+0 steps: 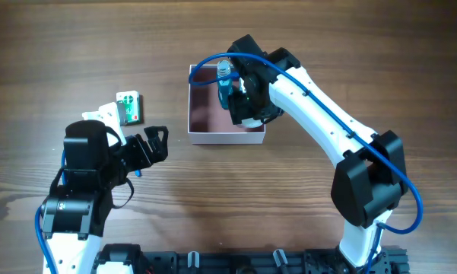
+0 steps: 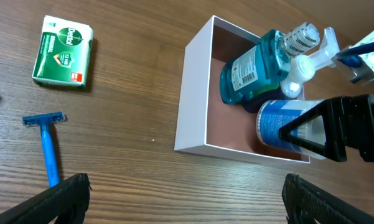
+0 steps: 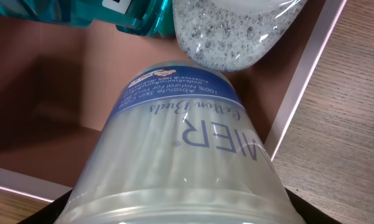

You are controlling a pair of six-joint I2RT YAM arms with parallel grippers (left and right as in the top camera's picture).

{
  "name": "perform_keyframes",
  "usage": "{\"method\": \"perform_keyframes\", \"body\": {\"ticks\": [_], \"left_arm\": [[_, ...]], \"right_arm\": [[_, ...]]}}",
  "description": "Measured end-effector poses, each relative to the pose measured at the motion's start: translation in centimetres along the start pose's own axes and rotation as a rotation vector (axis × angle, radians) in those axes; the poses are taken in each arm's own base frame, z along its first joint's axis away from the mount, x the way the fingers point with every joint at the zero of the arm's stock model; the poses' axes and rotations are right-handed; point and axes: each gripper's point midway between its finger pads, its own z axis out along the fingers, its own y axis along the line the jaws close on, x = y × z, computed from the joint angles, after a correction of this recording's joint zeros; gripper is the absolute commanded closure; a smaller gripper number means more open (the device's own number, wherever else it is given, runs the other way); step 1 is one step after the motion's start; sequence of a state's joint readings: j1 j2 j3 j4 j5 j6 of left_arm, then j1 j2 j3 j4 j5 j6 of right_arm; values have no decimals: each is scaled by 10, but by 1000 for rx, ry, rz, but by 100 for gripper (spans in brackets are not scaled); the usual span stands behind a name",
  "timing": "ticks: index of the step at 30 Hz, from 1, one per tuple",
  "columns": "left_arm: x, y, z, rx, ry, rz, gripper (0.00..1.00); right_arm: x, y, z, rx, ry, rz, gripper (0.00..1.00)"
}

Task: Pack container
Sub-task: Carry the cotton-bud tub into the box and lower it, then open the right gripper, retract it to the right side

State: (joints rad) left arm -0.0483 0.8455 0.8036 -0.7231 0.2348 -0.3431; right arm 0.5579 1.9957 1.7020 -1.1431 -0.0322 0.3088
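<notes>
The container (image 1: pixel 205 122) is a square white box with a pink inside, and it also shows in the left wrist view (image 2: pixel 193 93). In it lie a blue mouthwash bottle (image 2: pixel 249 71) and a clear pump bottle (image 2: pixel 305 65). My right gripper (image 1: pixel 247 103) reaches into the container and is shut on a clear cotton-buds tub (image 3: pixel 180 149) with a blue label. The tub (image 2: pixel 280 121) sits low in the near right corner. My left gripper (image 2: pixel 187 199) is open and empty over bare wood, left of the container (image 1: pixel 156 144).
A green Dettol soap box (image 2: pixel 62 51) and a blue razor (image 2: pixel 48 146) lie on the table left of the container. In the overhead view a green-and-white box (image 1: pixel 128 106) lies beside the left arm.
</notes>
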Motion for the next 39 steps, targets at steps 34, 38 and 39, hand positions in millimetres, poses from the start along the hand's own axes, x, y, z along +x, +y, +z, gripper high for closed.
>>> {"method": "perform_keyframes", "body": {"ticks": [34,38,39], "left_arm": [[0,0,0,0,0,0,0],[0,0,0,0,0,0,0],[0,0,0,0,0,0,0]], "right_arm": [[-7,-9,-4,47,-38,66,1],[-15,-15,-35,37,-131,93,0],[-17,-19,-51,27,-171,109,0]]}}
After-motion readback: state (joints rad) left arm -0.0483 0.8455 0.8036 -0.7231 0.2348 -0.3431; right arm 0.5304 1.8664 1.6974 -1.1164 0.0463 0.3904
